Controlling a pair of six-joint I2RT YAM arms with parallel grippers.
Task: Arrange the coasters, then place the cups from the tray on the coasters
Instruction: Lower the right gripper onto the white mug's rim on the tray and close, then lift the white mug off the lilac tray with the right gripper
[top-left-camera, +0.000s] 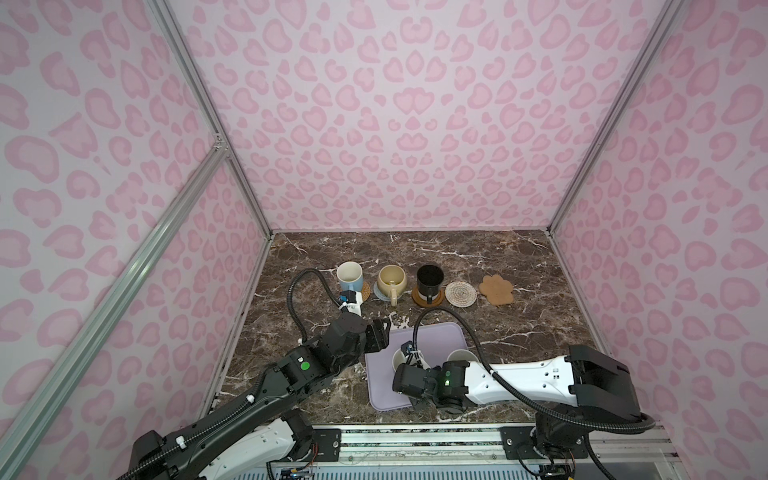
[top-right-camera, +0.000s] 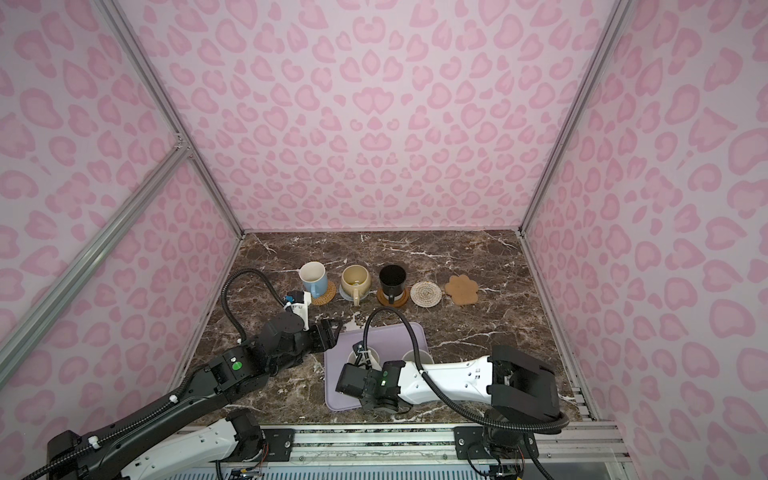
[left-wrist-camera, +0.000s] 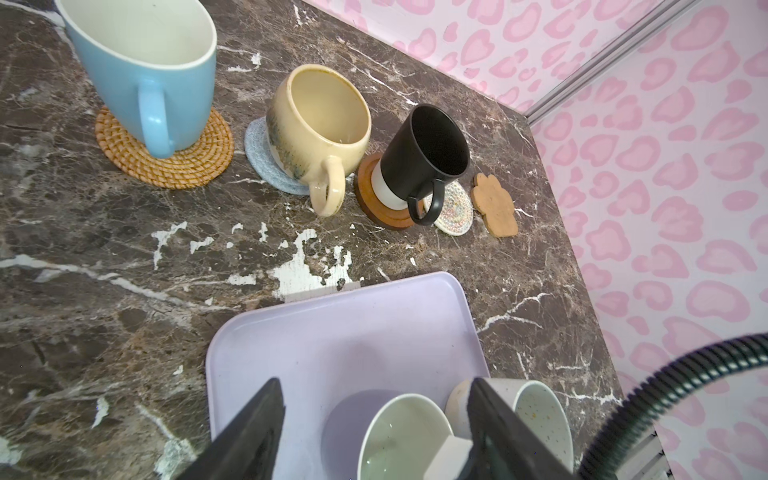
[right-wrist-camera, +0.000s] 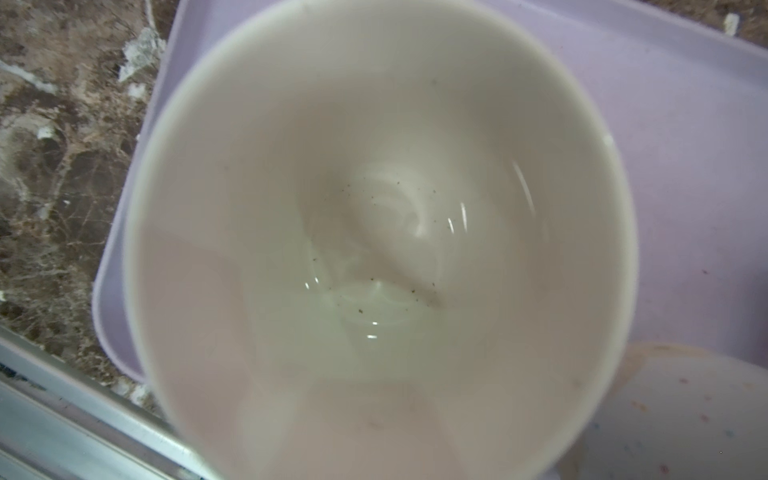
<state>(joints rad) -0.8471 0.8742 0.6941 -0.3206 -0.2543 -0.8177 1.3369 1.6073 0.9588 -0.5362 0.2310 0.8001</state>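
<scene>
Because the right arm's wrist lies over it, the right gripper shows no fingertips in any view, so I cannot tell whether it is spread or pinching. The right wrist view is filled by the blurred white inside of the lavender cup, its rim cut off by the frame. In the left wrist view a white block sits at that cup's mouth, too cropped to name. The speckled cup, just right of it on the tray, is largely hidden under the forearm; neither handle shows.

Both stand upright, mouths up. Beyond the tray runs a left-to-right row: light blue cup on the orange coaster; pale yellow cup on the blue-grey coaster; black cup on the brown wooden coaster; all three handles point near. The cream coaster and flower-shaped coaster lie bare at the right.

The right arm reaches leftward, forearm nearly level, wrist bent down over the lavender cup. The left arm stretches from the near left; the left gripper hovers at the tray's far-left corner, fingers spread, holding nothing.
</scene>
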